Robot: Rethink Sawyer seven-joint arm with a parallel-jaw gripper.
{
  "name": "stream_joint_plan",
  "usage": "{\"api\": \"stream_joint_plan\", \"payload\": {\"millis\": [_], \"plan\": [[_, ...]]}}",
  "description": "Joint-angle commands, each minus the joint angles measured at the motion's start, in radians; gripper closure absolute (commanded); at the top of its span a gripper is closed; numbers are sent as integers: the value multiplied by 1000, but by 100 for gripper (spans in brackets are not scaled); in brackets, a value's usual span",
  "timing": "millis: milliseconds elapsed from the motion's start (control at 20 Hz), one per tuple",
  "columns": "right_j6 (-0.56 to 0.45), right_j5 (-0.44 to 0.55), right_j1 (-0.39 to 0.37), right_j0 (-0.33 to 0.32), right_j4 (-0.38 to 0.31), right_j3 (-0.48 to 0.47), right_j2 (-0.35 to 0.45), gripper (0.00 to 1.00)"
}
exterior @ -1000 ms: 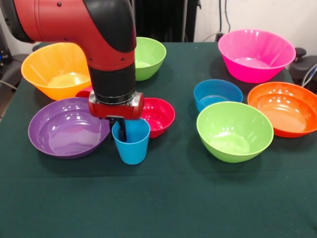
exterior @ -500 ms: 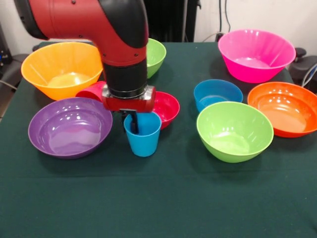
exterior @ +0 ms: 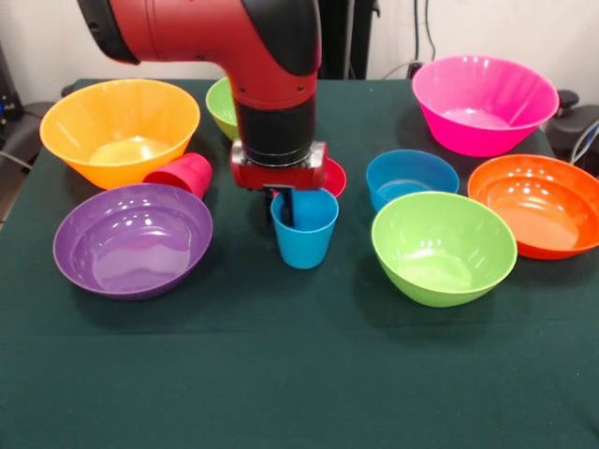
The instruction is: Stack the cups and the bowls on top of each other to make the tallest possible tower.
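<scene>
Dark green cloth covers the table (exterior: 299, 374), with bowls ringed around its middle. At center, the gripper (exterior: 284, 208) pinches the near-left rim of the sky-blue cup (exterior: 304, 227), 1 finger inside the cup and the other outside; the cup is upright, and whether its base touches the cloth is hard to tell. Just behind it a small red bowl (exterior: 333, 176) peeks out (mostly hidden by the arm). The red cup (exterior: 182, 174) lies on its side between the yellow-orange bowl (exterior: 120, 129) and the purple bowl (exterior: 131, 238). To the right sit a small blue bowl (exterior: 410, 176), a lime green bowl (exterior: 444, 247), an orange bowl (exterior: 538, 204) and a pink bowl (exterior: 483, 101). A 2nd green bowl (exterior: 221, 105) shows behind the arm.
</scene>
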Motion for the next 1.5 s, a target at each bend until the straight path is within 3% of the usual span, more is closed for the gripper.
{"api": "stream_joint_plan", "payload": {"millis": [50,550,800,1050,1500], "plan": [[36,-50,36,8,-33,139,-4,100],[-36,-331,97,-26,-146,55,41,100],[-82,-353,128,-51,-173,15,77,100],[-161,-324,190,-88,-201,-90,143,100],[-177,-269,190,-105,-219,-132,195,100]]}}
